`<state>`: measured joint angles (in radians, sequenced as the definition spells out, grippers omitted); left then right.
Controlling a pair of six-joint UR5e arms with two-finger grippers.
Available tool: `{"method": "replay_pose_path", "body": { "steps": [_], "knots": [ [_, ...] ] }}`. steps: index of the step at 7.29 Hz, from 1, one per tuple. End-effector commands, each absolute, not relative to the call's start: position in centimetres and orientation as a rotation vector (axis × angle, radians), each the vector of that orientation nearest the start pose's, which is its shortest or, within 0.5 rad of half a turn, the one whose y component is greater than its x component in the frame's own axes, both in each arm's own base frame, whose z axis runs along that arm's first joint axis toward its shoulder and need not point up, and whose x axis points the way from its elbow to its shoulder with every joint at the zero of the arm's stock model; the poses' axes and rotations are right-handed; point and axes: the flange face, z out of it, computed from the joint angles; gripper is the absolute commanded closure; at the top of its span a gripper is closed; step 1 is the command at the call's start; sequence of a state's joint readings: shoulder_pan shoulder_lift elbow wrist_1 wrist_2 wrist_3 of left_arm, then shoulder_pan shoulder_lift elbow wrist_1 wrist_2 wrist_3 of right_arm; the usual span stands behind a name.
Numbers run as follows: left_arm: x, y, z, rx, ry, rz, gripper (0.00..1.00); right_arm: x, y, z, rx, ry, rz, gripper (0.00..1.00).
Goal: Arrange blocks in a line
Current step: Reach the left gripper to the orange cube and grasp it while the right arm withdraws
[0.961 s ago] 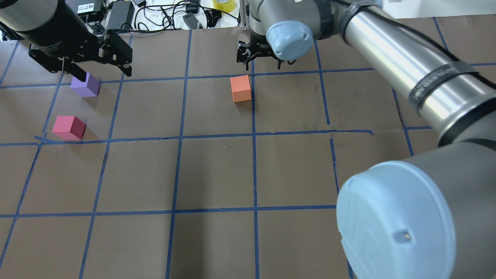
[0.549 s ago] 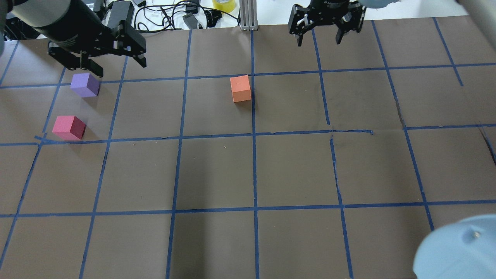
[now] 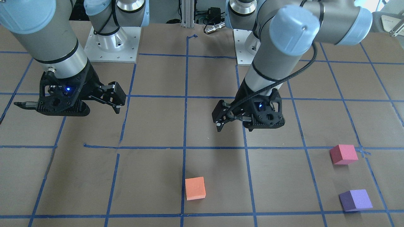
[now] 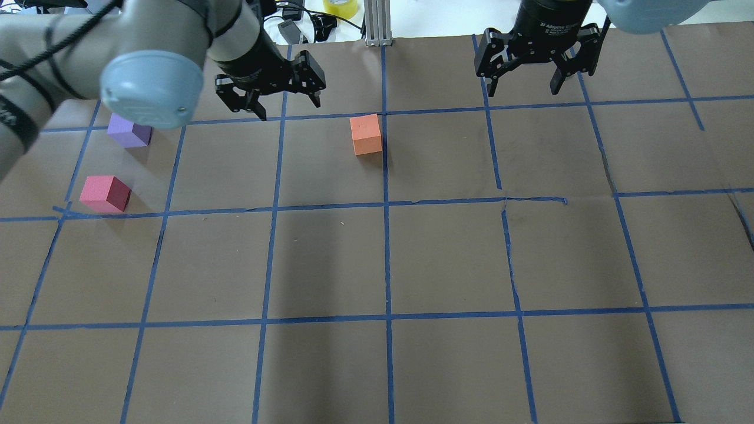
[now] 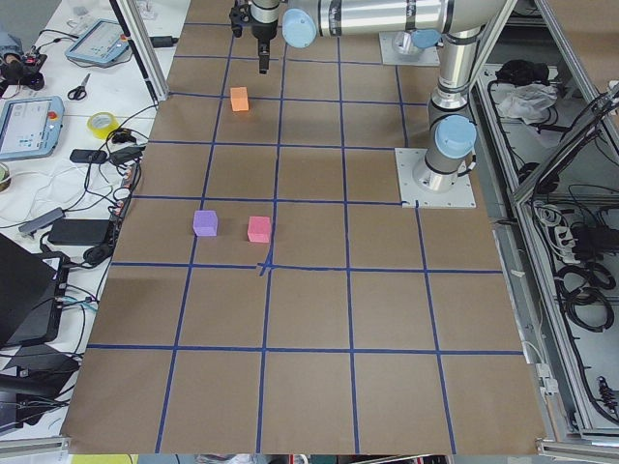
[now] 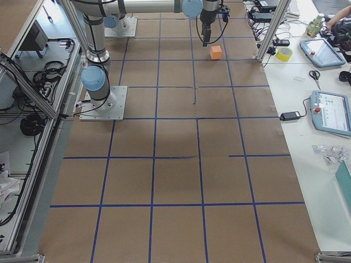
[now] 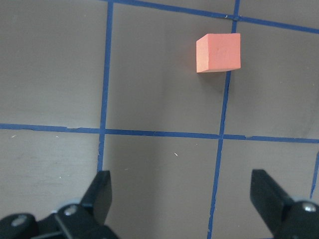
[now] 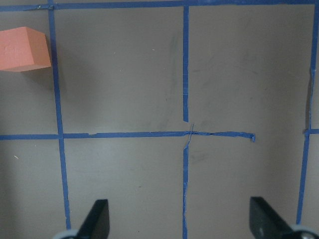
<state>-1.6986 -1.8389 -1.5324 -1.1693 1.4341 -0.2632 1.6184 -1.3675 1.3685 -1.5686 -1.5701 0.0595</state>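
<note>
Three blocks, overhead view: the orange block (image 4: 366, 134) lies at 12 o'clock, just left of a blue tape line (image 4: 387, 259) on the table (image 4: 447, 259). The purple block (image 4: 131, 132) lies between 9 and 10 o'clock, partly covered by the left arm's elbow cap. The pinkish-red block (image 4: 105, 194) lies at 9 o'clock, near the purple one but apart from it.
Left gripper, overhead view: the left gripper (image 4: 288, 107) is at 11 o'clock with its fingers spread and nothing between them. The orange block sits between its 3 and 4 o'clock, clear of it.
Right gripper, overhead view: the right gripper (image 4: 523, 88) is between 1 and 2 o'clock, spread wide and empty.
Front-facing view: orange block at 6 o'clock, purple block at 4 o'clock, pinkish-red block between 3 and 4 o'clock. Both claws hang above the table.
Left exterior view: the purple and pinkish-red blocks sit side by side near the centre, and the orange block is at 11 o'clock.
Right exterior view: orange block at 1 o'clock.
Left wrist view: orange block at 1 o'clock, beside a tape crossing. The fingertips are at the lower corners, far apart.
Right wrist view: orange block at 10 o'clock, cut by the frame edge. The fingertips are set wide apart.
</note>
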Motion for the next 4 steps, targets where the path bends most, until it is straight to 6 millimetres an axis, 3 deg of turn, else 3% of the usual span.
{"method": "replay_pose_path", "body": {
  "steps": [1,2,3,4],
  "knots": [
    [-26.2,-62.1,32.9,-0.312,3.236,-0.278,0.0,15.6,-55.0,47.0,0.026,3.158,0.03,0.0],
    [-27.4,-63.7,29.6,-0.311,3.232,-0.258,0.0,15.0,-55.0,46.5,0.048,3.158,0.042,0.0],
    [-29.1,-64.7,27.3,-0.33,3.209,-0.262,0.0,13.3,-55.9,47.5,0.094,3.149,-0.069,0.0],
    [-30.6,-65.5,26.2,-0.343,3.215,-0.285,0.0,12.6,-56.3,47.9,0.102,3.147,-0.116,0.0]
  ]
}}
